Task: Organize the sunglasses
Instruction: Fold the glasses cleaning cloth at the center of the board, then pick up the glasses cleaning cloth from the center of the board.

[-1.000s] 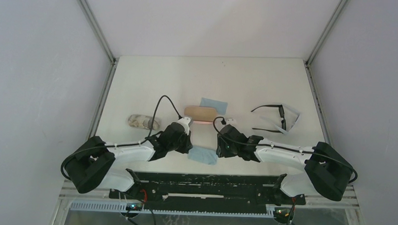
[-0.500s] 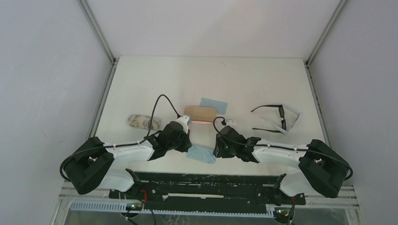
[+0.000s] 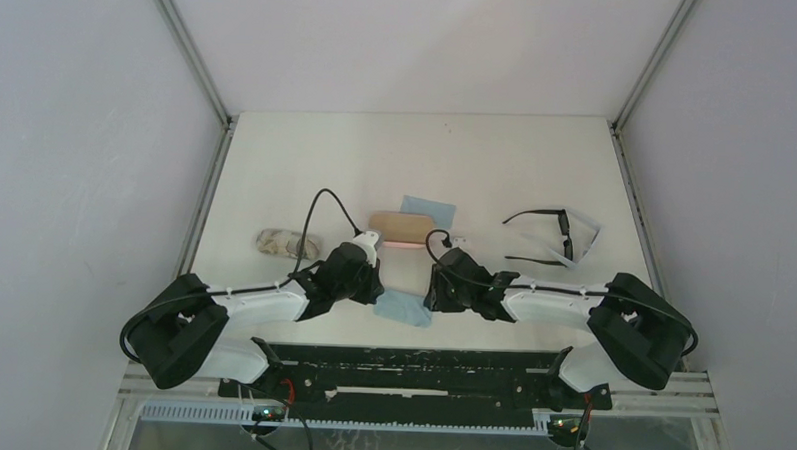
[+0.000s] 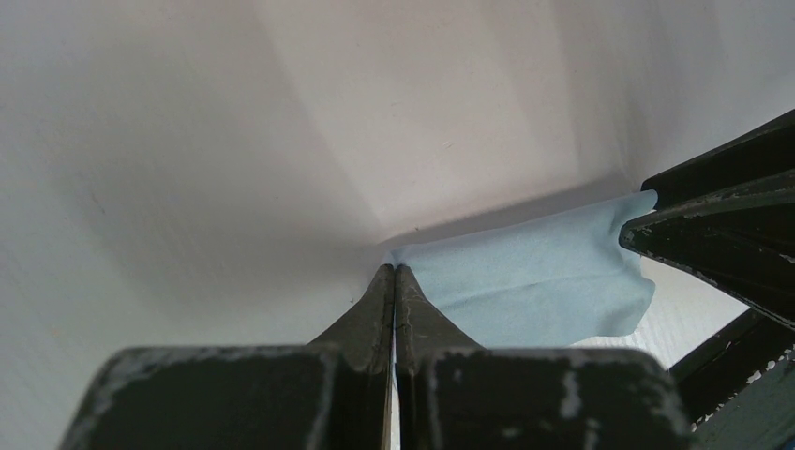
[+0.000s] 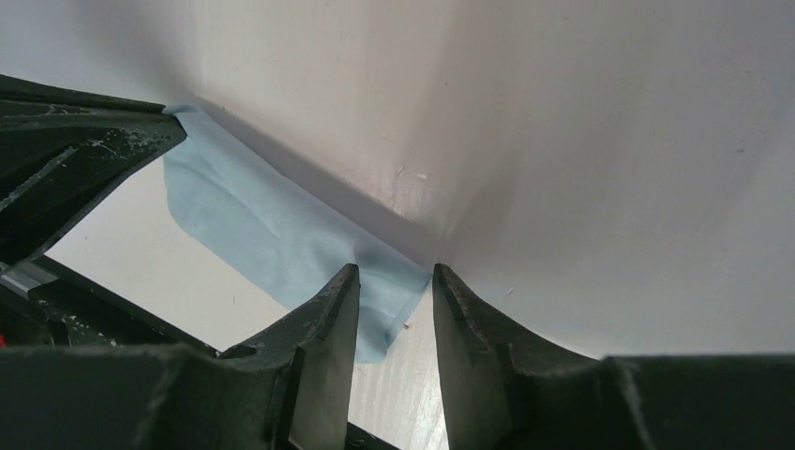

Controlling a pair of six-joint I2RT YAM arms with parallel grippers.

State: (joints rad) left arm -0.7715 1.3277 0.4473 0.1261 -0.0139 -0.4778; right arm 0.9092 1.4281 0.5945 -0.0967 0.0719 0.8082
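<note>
Light-blue cloth [image 4: 534,277] is pinched by one corner in the left gripper [image 4: 395,270], whose jaws are pressed tight together. The right gripper [image 5: 394,272] stands part-open, its fingers astride the cloth's opposite corner with a gap showing. Black sunglasses [image 3: 554,237] lie right of centre in the top view, well apart from both grippers.

Sunglasses [image 3: 566,237], thin, black-framed, dark-lensed, lying unfolded at about three o'clock on the table [image 3: 327,162]. Front sitting toward three o'clock, running from twelve to six. Slim temple arms spreading open, pointing toward nine o'clock, tips resting apart.
</note>
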